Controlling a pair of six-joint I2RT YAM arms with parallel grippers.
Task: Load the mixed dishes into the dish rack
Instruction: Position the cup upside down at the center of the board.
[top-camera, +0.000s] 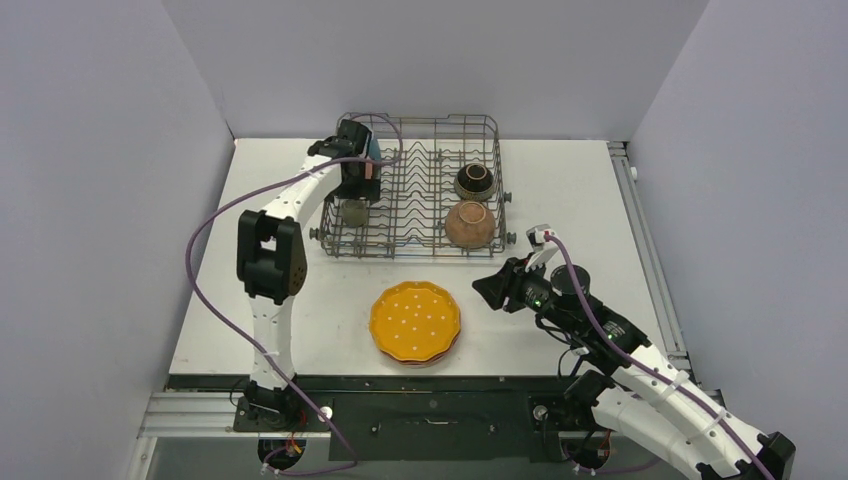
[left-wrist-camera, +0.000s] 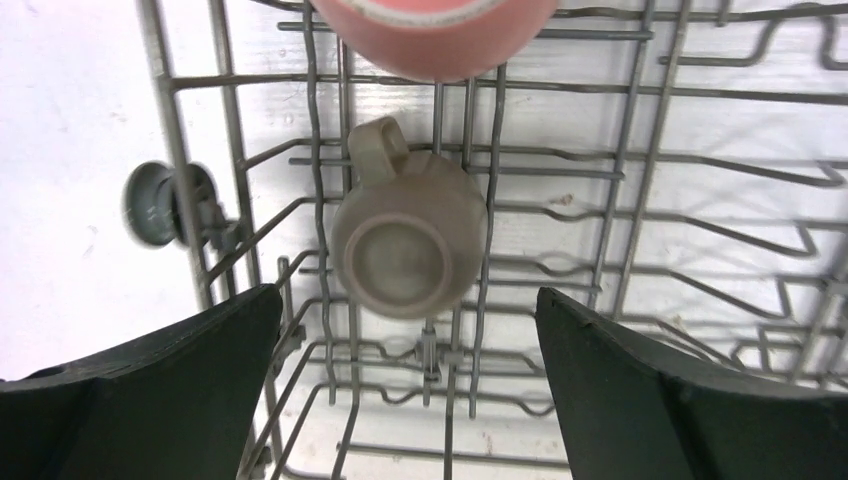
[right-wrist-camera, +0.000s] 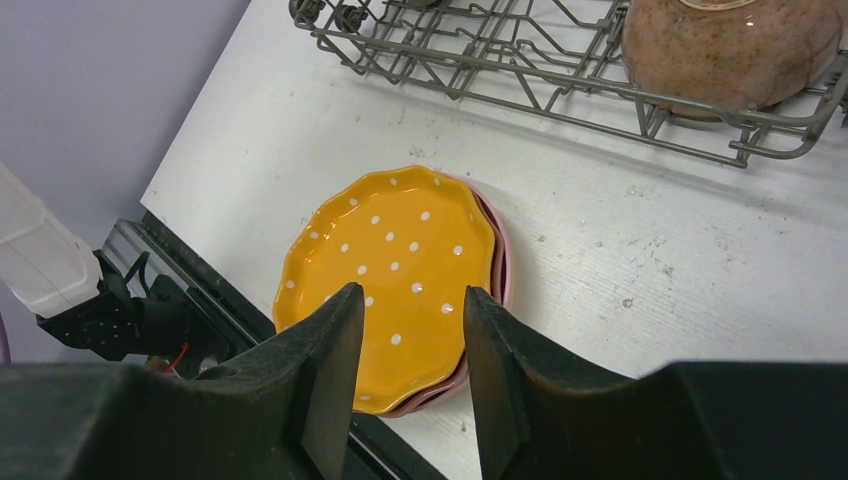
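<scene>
The dish rack (top-camera: 415, 190) stands at the back of the table. In it are a dark brown bowl (top-camera: 474, 181), a terracotta bowl (top-camera: 469, 224) and an upside-down grey-green cup (top-camera: 353, 211). My left gripper (top-camera: 355, 178) hangs over the rack's left end, open and empty. In its wrist view (left-wrist-camera: 408, 300) it is above the grey-green cup (left-wrist-camera: 408, 247), with a pink cup (left-wrist-camera: 435, 35) beyond. The orange-yellow dotted plate (top-camera: 415, 320) lies on pink plates (right-wrist-camera: 497, 270) near the front edge. My right gripper (top-camera: 492, 290) is open and empty, right of the stack and above it (right-wrist-camera: 412, 295).
The rack's wire wall (right-wrist-camera: 520, 75) and terracotta bowl (right-wrist-camera: 730, 45) lie beyond the orange plate (right-wrist-camera: 390, 260). A rack wheel (left-wrist-camera: 155, 203) sticks out at its left side. The table's black front rail (top-camera: 430, 385) runs just in front of the plates. Grey walls enclose the table.
</scene>
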